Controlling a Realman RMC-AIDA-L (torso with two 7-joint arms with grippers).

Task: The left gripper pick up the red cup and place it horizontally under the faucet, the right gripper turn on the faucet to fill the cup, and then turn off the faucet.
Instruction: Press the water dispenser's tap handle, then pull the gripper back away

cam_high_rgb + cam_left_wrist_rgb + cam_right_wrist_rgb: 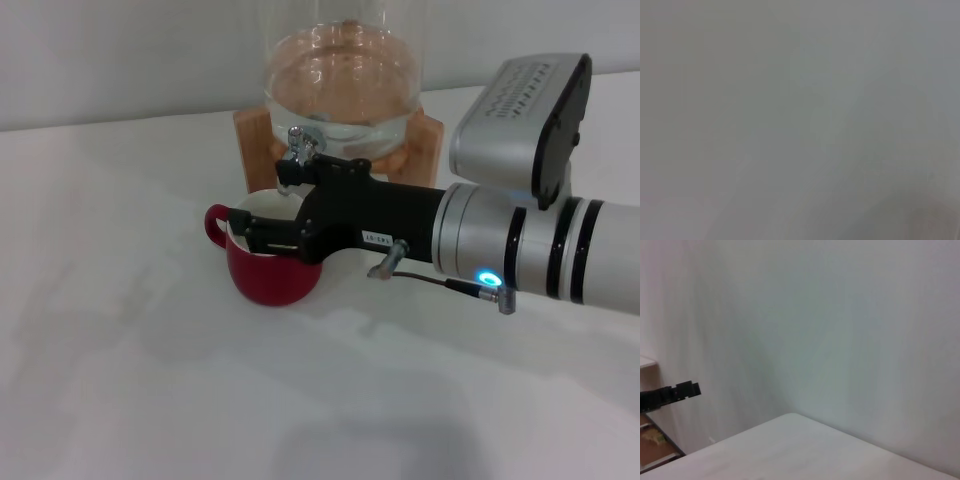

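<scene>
The red cup stands upright on the white table, right under the faucet, handle to the left. The faucet is a chrome spigot at the foot of the clear glass water dispenser on its wooden stand. My right gripper reaches in from the right with the jaws spread. Its upper finger is up against the faucet and its lower finger lies over the cup's rim. I cannot tell whether water is running. A black fingertip shows in the right wrist view. The left gripper is out of view.
The right arm, with its blue light and cable, spans the right side of the table above its surface. A pale wall stands behind the table. The left wrist view shows only a flat grey surface.
</scene>
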